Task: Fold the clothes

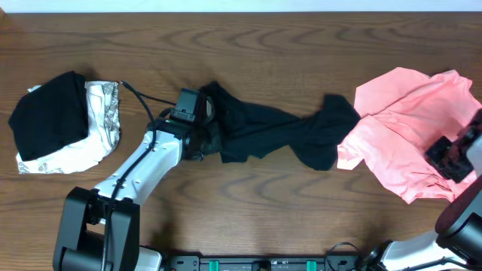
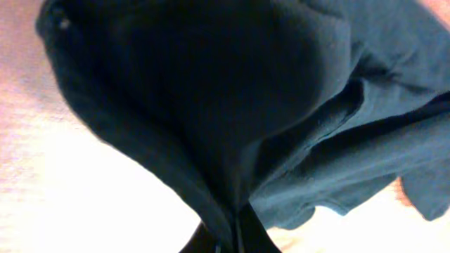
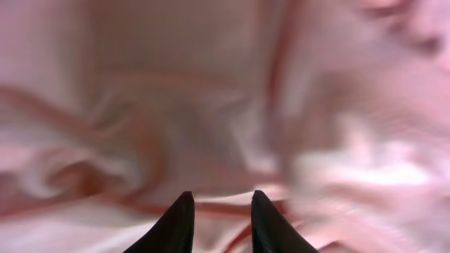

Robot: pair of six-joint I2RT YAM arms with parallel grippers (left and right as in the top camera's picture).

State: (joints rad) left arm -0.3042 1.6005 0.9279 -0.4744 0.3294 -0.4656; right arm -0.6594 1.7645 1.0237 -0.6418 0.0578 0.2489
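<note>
Overhead: shows the left hand (image 1: 202, 124) clamped on the left end of the black tee (image 1: 279, 132), probably to drag it clear and spread it flat for folding. Finds that tee mid-bench (image 1: 263, 45), pulled into a twisted, rope-like strip, its right end touching or overlapping the pink tee (image 1: 407, 128). Places the pink tee crumpled at the right edge, with the right hand (image 1: 452, 156) over its lower right part, perhaps to pin it while the black one is drawn away, though that is only a guess. Puts a folded black tee (image 1: 49, 113) on a patterned tee (image 1: 102, 128) at the far left, well apart, seemingly finished and parked out of the way. Left wrist: confirms the hand closed on a gathered pinch of dark cloth, folds fanning up and outward from the grip; looks soft, thin and matte, with a hem and creases toward the right. Right wrist: shows the fingers (image 3: 177, 221) apart over blurred pink cloth, rumpled into ridges and seams, nothing visibly caught between them; cannot tell whether they touch the cloth.
</note>
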